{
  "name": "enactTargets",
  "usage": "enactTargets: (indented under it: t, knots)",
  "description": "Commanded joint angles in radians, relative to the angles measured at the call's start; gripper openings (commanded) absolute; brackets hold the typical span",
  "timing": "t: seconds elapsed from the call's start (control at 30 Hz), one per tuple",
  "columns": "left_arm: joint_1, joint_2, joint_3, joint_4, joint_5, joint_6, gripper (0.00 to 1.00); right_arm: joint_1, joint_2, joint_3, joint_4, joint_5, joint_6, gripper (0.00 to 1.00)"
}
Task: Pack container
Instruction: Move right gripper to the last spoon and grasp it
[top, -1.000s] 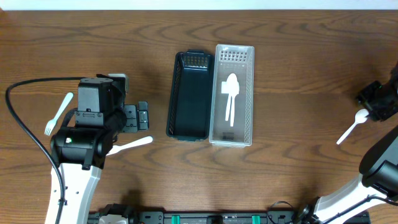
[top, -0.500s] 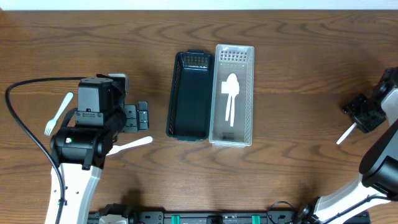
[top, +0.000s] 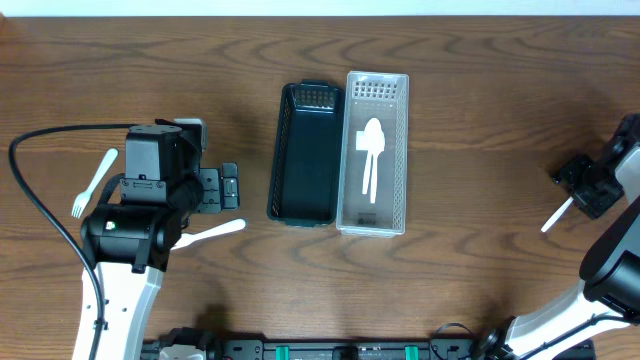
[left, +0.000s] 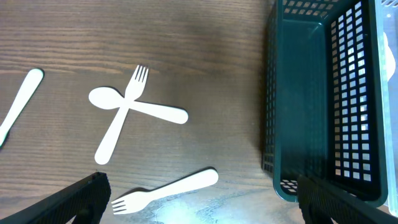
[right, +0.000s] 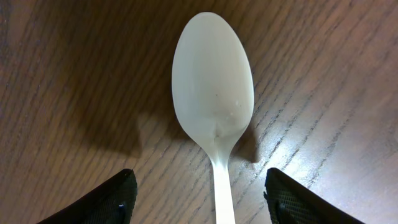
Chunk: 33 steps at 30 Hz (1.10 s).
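A dark green basket (top: 303, 200) and a clear basket (top: 400, 150) stand side by side at the table's middle. The clear basket holds two white spoons (top: 371, 150). My right gripper (top: 588, 186) is open low over a white spoon (right: 212, 99), its fingers (right: 214, 205) either side of the handle; only the handle (top: 557, 214) shows from overhead. My left gripper (left: 199, 208) is open and empty above a white fork (left: 165, 190), left of the dark basket (left: 298, 93). A crossed fork and spoon (left: 127, 109) lie beyond it.
Another white fork (top: 95, 183) lies at the far left, beside my left arm. A white utensil (top: 212, 232) lies in front of the left arm. A black cable (top: 30, 200) loops at the left edge. The far-left fork's handle (left: 18, 102) shows at the left wrist view's edge.
My right gripper has moved left and toward the front, down over the spoon, and now covers its bowl from overhead. The left arm and baskets have not moved.
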Motion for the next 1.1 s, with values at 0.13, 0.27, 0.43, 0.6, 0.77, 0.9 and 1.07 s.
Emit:
enactTargets:
  t: [0.13, 0.27, 0.43, 0.6, 0.77, 0.9, 1.07]
  knots:
    - [0.005, -0.005, 0.018, -0.003, 0.003, 0.014, 0.98, -0.016, 0.074, -0.007, -0.002, 0.019, -0.013, 0.70]
    - [0.005, -0.005, 0.018, -0.003, 0.003, 0.014, 0.98, -0.015, 0.090, -0.007, -0.003, 0.019, -0.013, 0.70]
    - [0.005, -0.005, 0.018, -0.003, 0.003, 0.014, 0.98, -0.018, 0.090, -0.008, -0.006, 0.019, -0.013, 0.57]
    - [0.005, -0.005, 0.018, -0.003, 0.003, 0.014, 0.98, -0.017, 0.090, -0.008, -0.008, 0.019, -0.013, 0.32]
    - [0.005, -0.005, 0.018, -0.003, 0.003, 0.014, 0.98, -0.016, 0.090, -0.008, -0.013, 0.018, -0.013, 0.17]
    - [0.005, -0.005, 0.018, -0.003, 0.003, 0.014, 0.98, -0.016, 0.089, -0.008, -0.010, 0.005, -0.012, 0.10]
    - [0.005, -0.005, 0.018, -0.004, 0.003, 0.014, 0.98, 0.000, 0.073, -0.003, -0.014, -0.064, -0.008, 0.02]
